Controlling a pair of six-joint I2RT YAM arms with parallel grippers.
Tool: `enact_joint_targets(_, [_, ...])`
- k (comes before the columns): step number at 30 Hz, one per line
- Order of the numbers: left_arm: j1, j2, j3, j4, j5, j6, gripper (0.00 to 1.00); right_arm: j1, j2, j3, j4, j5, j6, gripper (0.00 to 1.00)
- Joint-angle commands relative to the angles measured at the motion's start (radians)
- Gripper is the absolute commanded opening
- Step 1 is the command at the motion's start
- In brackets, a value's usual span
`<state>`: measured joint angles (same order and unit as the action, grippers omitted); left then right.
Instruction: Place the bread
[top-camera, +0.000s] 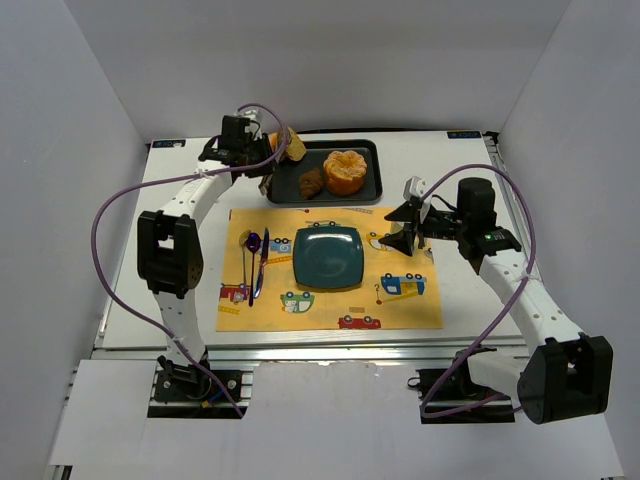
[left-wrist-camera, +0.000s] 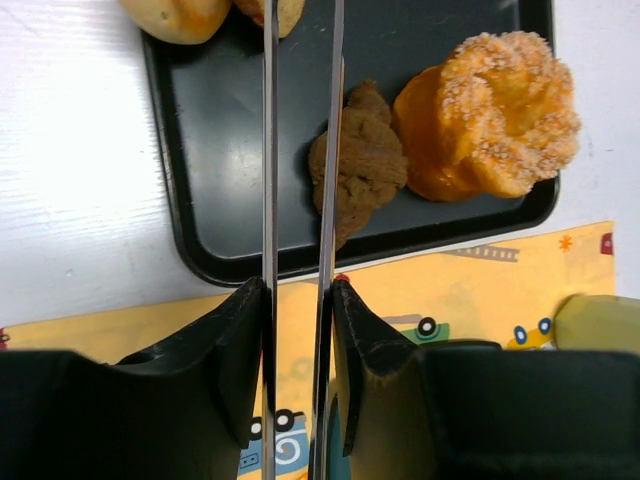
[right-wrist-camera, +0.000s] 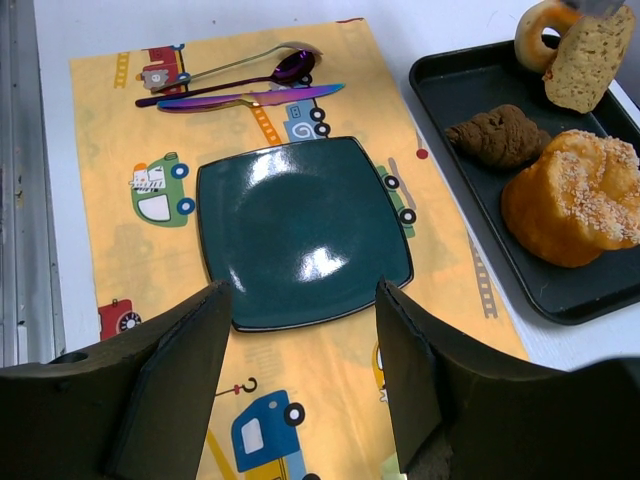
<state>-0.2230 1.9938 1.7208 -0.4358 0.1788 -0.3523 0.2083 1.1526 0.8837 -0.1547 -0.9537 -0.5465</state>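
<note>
The bread (right-wrist-camera: 588, 58), a tan slice with a darker crust, stands on edge at the far left corner of the black tray (right-wrist-camera: 450, 80). The tips of metal tongs (left-wrist-camera: 268, 150) are at it, but stand apart. It also shows in the top view (top-camera: 296, 144) and at the top edge of the left wrist view (left-wrist-camera: 285, 12). My left gripper (left-wrist-camera: 300, 285) is partly open on the tongs' two blades and sits over the tray's left edge (top-camera: 240, 140). My right gripper (right-wrist-camera: 300, 300) is open and empty over the placemat, right of the teal plate (right-wrist-camera: 300, 230), as the top view shows (top-camera: 405, 225).
On the tray lie a small ring-like roll (right-wrist-camera: 540, 35), a dark brown lumpy chunk (top-camera: 311, 183) and a large orange sugared bun (top-camera: 346, 170). The teal plate (top-camera: 328, 257) lies mid-placemat (top-camera: 400, 310). Purple cutlery (top-camera: 255, 260) lies left of it.
</note>
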Motion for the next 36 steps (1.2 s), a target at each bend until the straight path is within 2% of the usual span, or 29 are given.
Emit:
enact_joint_targets(1, [-0.003,-0.021,0.047,-0.031,-0.038,0.043,0.42,-0.007,-0.007,-0.008,0.032,-0.035,0.017,0.64])
enact_joint_targets(12, [-0.02,-0.026,0.074,-0.047,-0.083,0.111,0.43,-0.009,-0.008,-0.011,0.03,-0.037,0.018,0.64])
enact_joint_targets(19, [-0.044,-0.062,0.074,-0.015,-0.162,0.148,0.45,-0.01,-0.01,-0.017,0.026,-0.039,0.013,0.64])
enact_joint_targets(23, [-0.053,-0.059,0.08,-0.011,-0.217,0.156,0.46,-0.012,-0.01,-0.023,0.027,-0.039,0.011,0.65])
enact_joint_targets(36, [-0.078,-0.038,0.115,0.013,-0.274,0.18,0.46,-0.02,-0.01,-0.031,0.029,-0.042,0.01,0.65])
